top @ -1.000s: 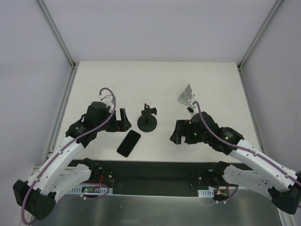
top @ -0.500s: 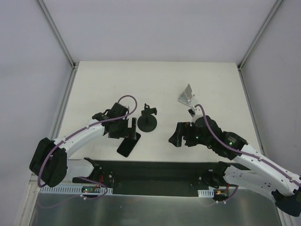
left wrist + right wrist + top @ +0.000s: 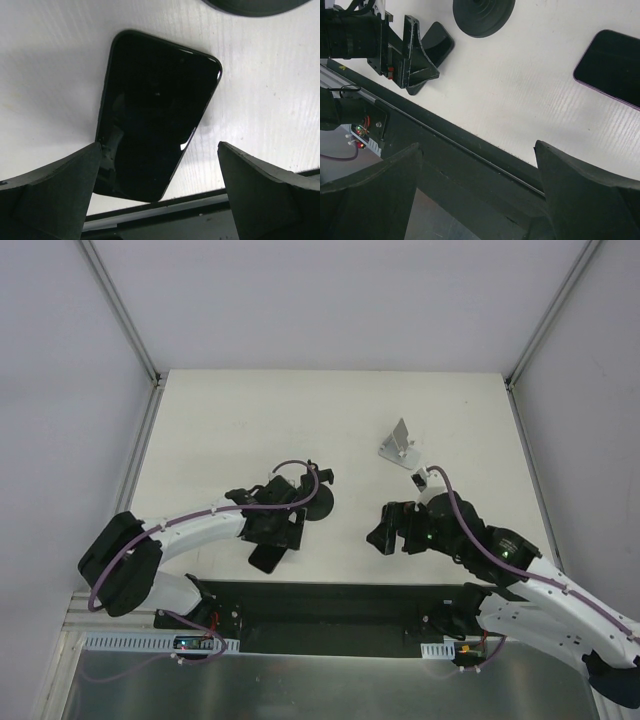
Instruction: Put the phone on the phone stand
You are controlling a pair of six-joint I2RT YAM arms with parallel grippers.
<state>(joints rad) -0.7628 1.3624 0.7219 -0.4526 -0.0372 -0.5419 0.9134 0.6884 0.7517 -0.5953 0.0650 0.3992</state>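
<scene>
White tabletop (image 3: 250, 420), overhead and wrist views. The left fingers (image 3: 55, 190), spread wide, straddle the black phone (image 3: 157, 110), which lies flat between them, one fingertip at its edge. The right fingers (image 3: 370, 190), likewise spread, grip nothing. The round black phone stand (image 3: 318, 502) sits just beyond the left fingers. Only the right wrist view shows a second dark phone (image 3: 615, 65); only the overhead view shows the white bracket (image 3: 399, 443).

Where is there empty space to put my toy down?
The far half of the table, beyond the black stand and the grey stand, is bare. A smaller gap lies between the black stand and the right claw. It is crowded where the left claw hovers over the phone.
</scene>
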